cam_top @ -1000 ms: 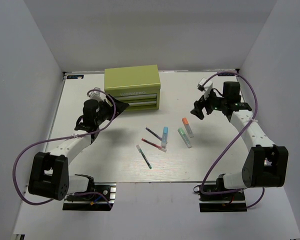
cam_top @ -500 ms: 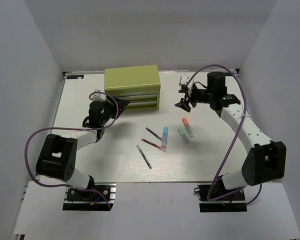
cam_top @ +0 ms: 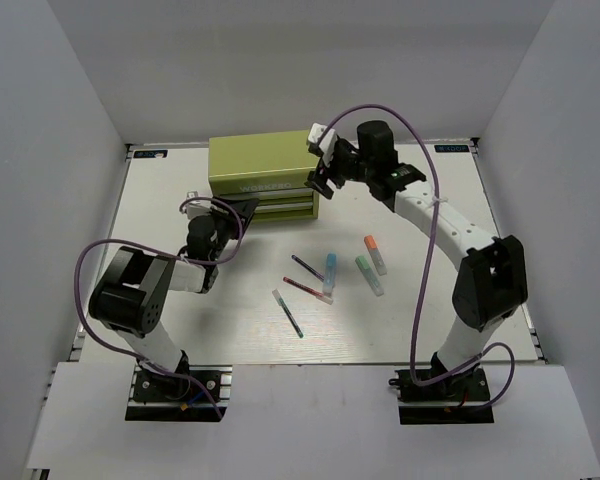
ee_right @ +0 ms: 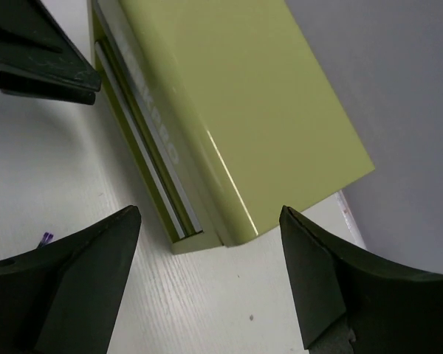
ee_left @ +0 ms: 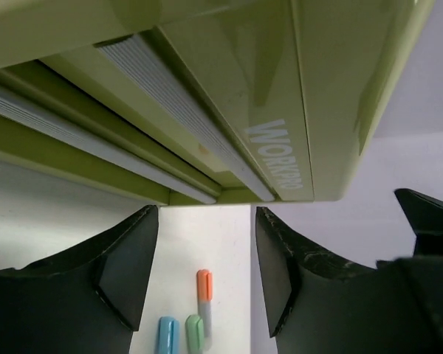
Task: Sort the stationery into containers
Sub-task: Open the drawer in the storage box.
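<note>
A: How should the drawer step go?

B: I'd judge the left gripper (ee_left: 205, 214), jaws spread and empty, needs to hook a drawer handle (ee_left: 170, 96) squarely and pull straight toward the near edge. The right gripper (ee_right: 208, 214), also spread and empty, could steady the tool chest (cam_top: 263, 165) at its right end.

A: And the stationery (cam_top: 330, 268)?

B: It lies on the table (cam_top: 430, 300), near and right of the chest, well apart from both grippers. The chest's front is just beside the left one.

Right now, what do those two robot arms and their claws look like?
The left arm and right arm match: white tubes between chunky black joints, a purple cable looping along each. The left gripper and right gripper have black, wedge-shaped fingers.
</note>
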`<state>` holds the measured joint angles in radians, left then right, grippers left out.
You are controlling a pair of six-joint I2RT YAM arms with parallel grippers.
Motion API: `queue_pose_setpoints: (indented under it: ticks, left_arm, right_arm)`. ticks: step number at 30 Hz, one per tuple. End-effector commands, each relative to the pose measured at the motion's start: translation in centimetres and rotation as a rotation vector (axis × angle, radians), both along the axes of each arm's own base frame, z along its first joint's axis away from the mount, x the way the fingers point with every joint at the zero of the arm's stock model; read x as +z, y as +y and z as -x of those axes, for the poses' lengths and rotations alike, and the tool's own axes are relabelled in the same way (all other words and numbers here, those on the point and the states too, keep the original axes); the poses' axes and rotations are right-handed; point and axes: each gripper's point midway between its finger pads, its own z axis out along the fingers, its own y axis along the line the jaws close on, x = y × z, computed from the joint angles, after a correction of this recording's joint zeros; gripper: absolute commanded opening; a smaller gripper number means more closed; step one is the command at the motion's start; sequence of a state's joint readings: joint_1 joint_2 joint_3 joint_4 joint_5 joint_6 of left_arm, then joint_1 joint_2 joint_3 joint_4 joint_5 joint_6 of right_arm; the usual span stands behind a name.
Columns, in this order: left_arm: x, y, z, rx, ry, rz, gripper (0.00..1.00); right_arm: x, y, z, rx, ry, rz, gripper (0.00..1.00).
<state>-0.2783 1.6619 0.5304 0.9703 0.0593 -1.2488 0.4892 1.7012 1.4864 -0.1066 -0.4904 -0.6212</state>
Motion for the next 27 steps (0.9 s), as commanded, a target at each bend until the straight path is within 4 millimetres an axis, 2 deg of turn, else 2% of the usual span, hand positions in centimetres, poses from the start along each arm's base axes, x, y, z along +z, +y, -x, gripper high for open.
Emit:
queue_pose_setpoints:
  ticks: [1,2,3,5,8,11,12,14,15,16,17,20,22,27]
  left_arm:
    - [2.8,0.4,-0.5,0.06,-0.1,0.076,0.65]
    - [2.2,0.4,-0.3,0.06,-0.09,0.073,0.65]
    - [2.9,0.2,-0.3,0.064,-0.114,0.092,0.65]
    - [2.6,0.4,-0.7,0.08,-0.119,0.106,0.65]
    - [2.5,0.3,-0.9,0.098,-0.135,0.125,0.64]
    - [1.7,0.2,-1.0,0.11,-0.122,0.146,0.63]
    - [2.1,0.1,-1.3,0.109,-0.137,0.152,0.63]
    - [1.4,0.1,-1.4,0.124,-0.125,0.157,0.63]
    - [1.3,0.0,-1.4,0.124,-0.124,0.171,0.63]
    - [2.1,-0.3,-1.5,0.123,-0.148,0.182,0.63]
    - [1.3,-0.3,-1.6,0.124,-0.133,0.187,0.61]
    - [1.9,-0.2,-1.9,0.15,-0.157,0.208,0.61]
    - [1.7,-0.3,-2.5,0.159,-0.16,0.209,0.61]
    - [1.2,-0.4,-2.7,0.171,-0.159,0.23,0.6]
  right_arm:
    - [3.2,1.0,-2.1,-0.074,-0.071,-0.044,0.82]
    - [3.5,1.3,-2.3,-0.078,-0.075,-0.05,0.82]
    - [3.5,1.7,-2.5,-0.074,-0.076,-0.054,0.82]
    - [3.4,2.4,-2.6,-0.062,-0.079,-0.056,0.82]
    - [3.0,3.1,-2.5,-0.039,-0.087,-0.041,0.82]
    - [2.8,3.9,-2.3,-0.012,-0.104,-0.029,0.83]
    - [2.5,4.1,-2.2,0.001,-0.106,-0.023,0.83]
    - [2.4,4.4,-2.1,0.022,-0.122,-0.013,0.85]
    - [2.1,4.5,-2.1,0.026,-0.12,-0.008,0.85]
    - [1.9,4.7,-2.1,0.034,-0.127,-0.002,0.85]
    - [2.0,4.8,-2.1,0.036,-0.129,-0.002,0.85]
    - [1.8,5.0,-2.3,0.043,-0.132,-0.001,0.85]
    - [1.2,5.1,-2.4,0.044,-0.126,0.01,0.83]
    - [1.2,5.0,-2.3,0.044,-0.121,0.01,0.78]
